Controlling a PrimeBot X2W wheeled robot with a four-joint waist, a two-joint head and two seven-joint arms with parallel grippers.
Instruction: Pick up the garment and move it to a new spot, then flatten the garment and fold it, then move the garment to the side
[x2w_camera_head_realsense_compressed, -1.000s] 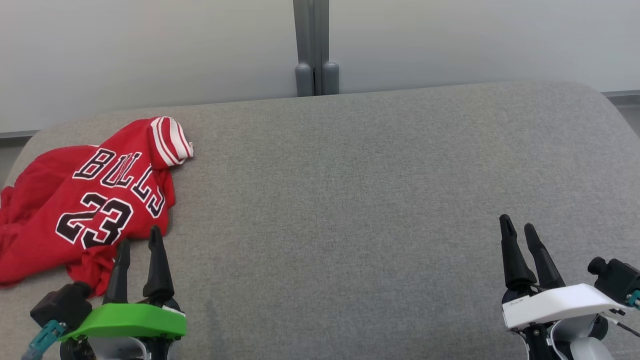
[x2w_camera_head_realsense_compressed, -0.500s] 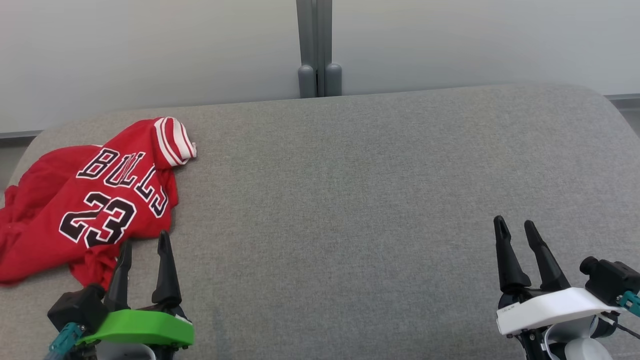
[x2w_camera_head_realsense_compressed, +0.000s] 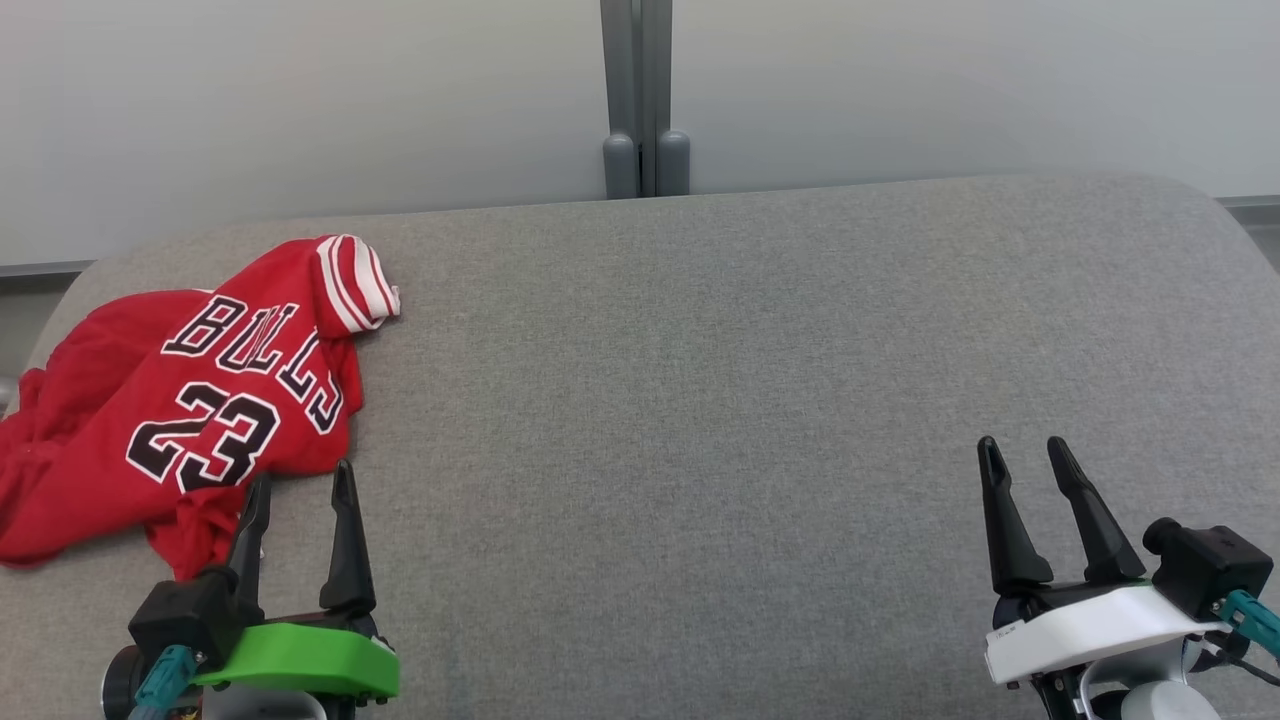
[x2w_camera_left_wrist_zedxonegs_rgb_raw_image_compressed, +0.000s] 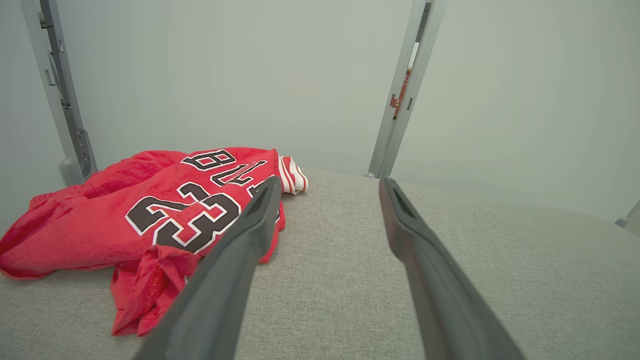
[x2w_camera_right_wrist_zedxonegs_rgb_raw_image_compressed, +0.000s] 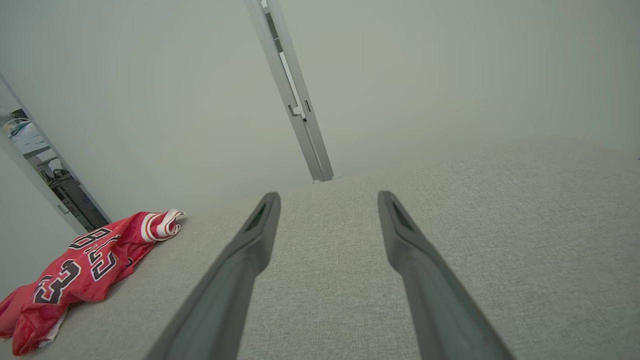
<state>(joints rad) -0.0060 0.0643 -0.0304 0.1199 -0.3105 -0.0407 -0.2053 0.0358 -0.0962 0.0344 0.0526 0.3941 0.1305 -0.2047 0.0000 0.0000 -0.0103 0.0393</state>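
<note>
Head view: left claw (x2w_camera_head_realsense_compressed: 303, 475) spread at the crumpled jersey's (x2w_camera_head_realsense_compressed: 150, 400) near edge, right claw (x2w_camera_head_realsense_compressed: 1022, 445) spread, well apart; risk: pinching one loose layer, dragging it bunched across the tabletop (x2w_camera_head_realsense_compressed: 700, 400).

word on the crumpled red fabric jersey (x2w_camera_head_realsense_compressed: 90, 370): you can read "bulls" in black letters edged in white
number below it: you can read "23", same black-and-white style

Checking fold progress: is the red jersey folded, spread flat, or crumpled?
Crumpled: the jersey lies bunched in uneven folds, lettering warped, not flat.
</note>
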